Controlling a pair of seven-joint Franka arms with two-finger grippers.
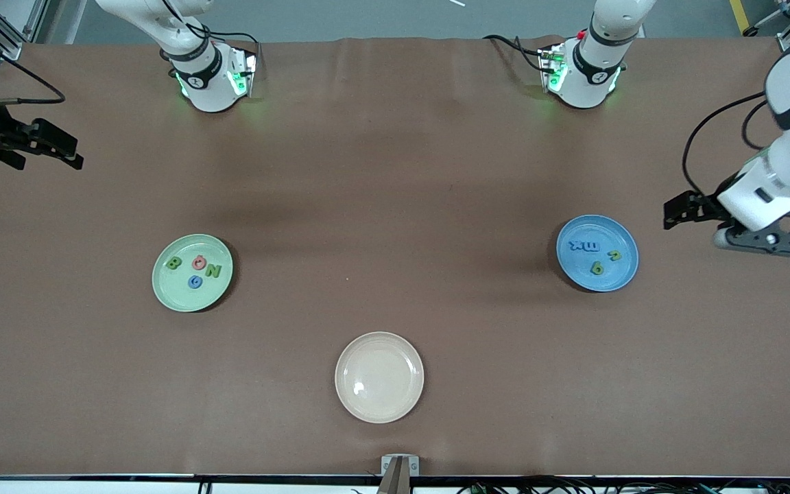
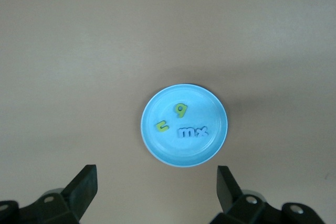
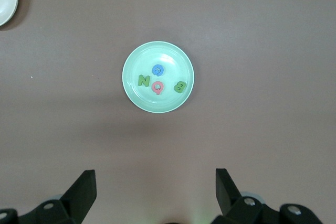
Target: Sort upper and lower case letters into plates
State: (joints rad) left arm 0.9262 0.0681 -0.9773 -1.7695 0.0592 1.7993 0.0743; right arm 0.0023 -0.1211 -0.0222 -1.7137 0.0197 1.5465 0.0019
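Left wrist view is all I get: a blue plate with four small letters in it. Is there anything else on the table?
Observer: Yes. A pale green plate sits toward the right arm's end, holding four capitals: a green B, a pink Q, a green N and a blue Q.
Operator: Any letters lying loose on the table?
Observer: None that I can see. A cream plate nearest the front camera holds nothing.
Operator: Where are the robot hands?
Observer: The left gripper hangs open beside your blue plate, at the table's edge. The right gripper hangs open at the other end.
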